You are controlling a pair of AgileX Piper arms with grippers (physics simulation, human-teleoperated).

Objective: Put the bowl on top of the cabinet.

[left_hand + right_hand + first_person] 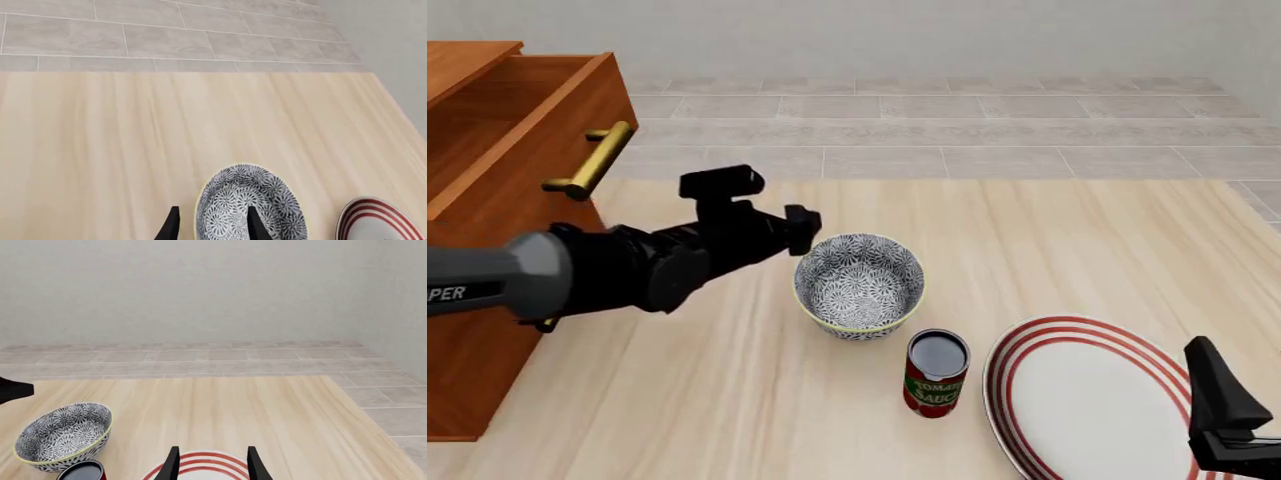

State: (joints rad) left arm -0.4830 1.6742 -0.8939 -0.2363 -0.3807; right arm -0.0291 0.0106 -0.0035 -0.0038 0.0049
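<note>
near the middle of the worktop point(1068, 240) sits the bowl point(860, 285), upright, its patterned inside facing up, with nothing in it that i can see. it rests on the wood, so it has not been lifted yet. my left end effector point(212, 226) is at its far-left rim: in the left wrist view one fingertip shows over the bowl's inside and the other outside the rim, so the fingers stand apart, straddling the wall rather than pinched onto it. from the front, the left arm reaches across from the cabinet side and ends right at the bowl's edge; i cannot tell from there whether the fingers touch the rim.

the cabinet point(494, 210) stands at the left end of the worktop, well apart from the bowl, with its top higher than anything else in view. a brass handle point(590, 160) juts from its front face.

my right end effector point(212, 460) hangs over the red-ringed plate point(1088, 400), fingers spread and holding nothing. a tomato sauce can point(936, 372) stands just beside the bowl, between it and the plate.

as i judge it, only the approach is done. what is left: closing on the rim, lifting, carrying left and up over the cabinet, and setting the bowl down on its top.
</note>
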